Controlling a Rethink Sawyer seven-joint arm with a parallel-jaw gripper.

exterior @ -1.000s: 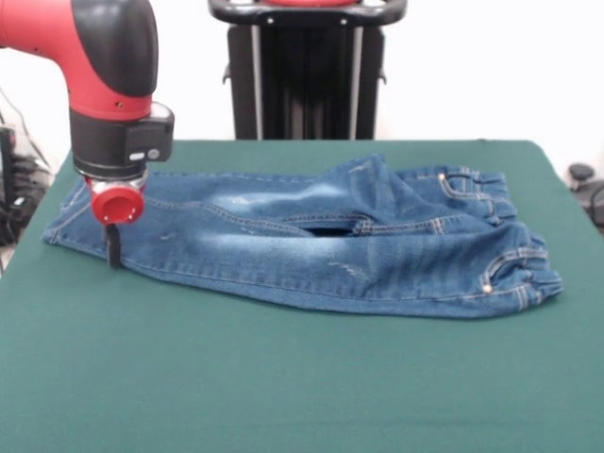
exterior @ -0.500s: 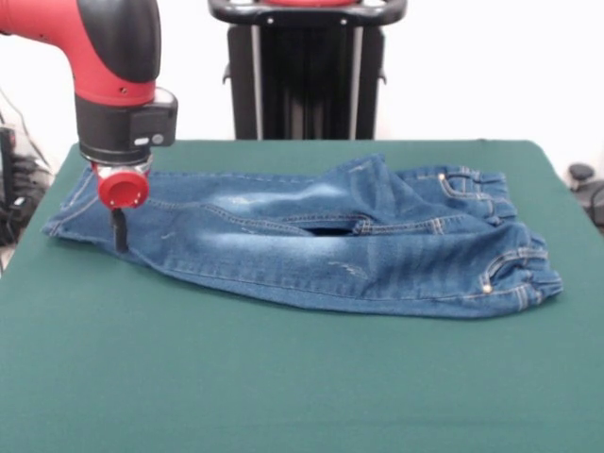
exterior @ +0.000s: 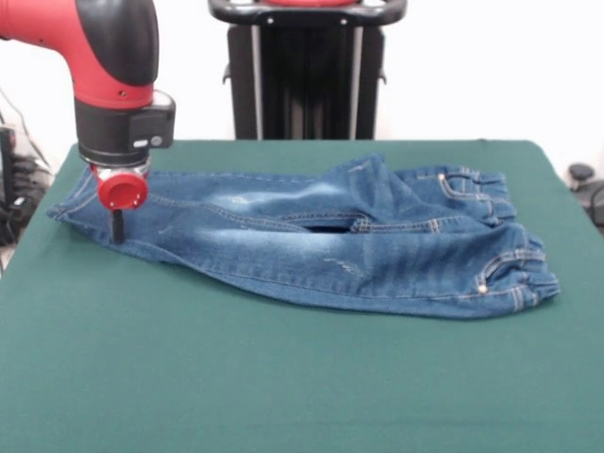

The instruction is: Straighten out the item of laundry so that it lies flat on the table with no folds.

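Blue denim with faded pale patches and orange-tan stitching, the small pair of jeans [exterior: 321,250] lies lengthwise across the far half of the dark green table [exterior: 283,377]. The gathered elastic waistband sits at the picture's right, bunched and slightly raised, with small metal rivets showing near the pockets. The two legs run toward the left, one lying partly over the other, and a dark gap opens between them near the crotch. A raised fold stands up around the middle of the upper leg, so the fabric is not flat there. The leg cuffs end at the left, close to the table's edge. The red and black arm comes down over that cuff end, and the gripper [exterior: 117,226] meets the near cuff, its dark tip against the denim. Its fingers are closed at the cuff.
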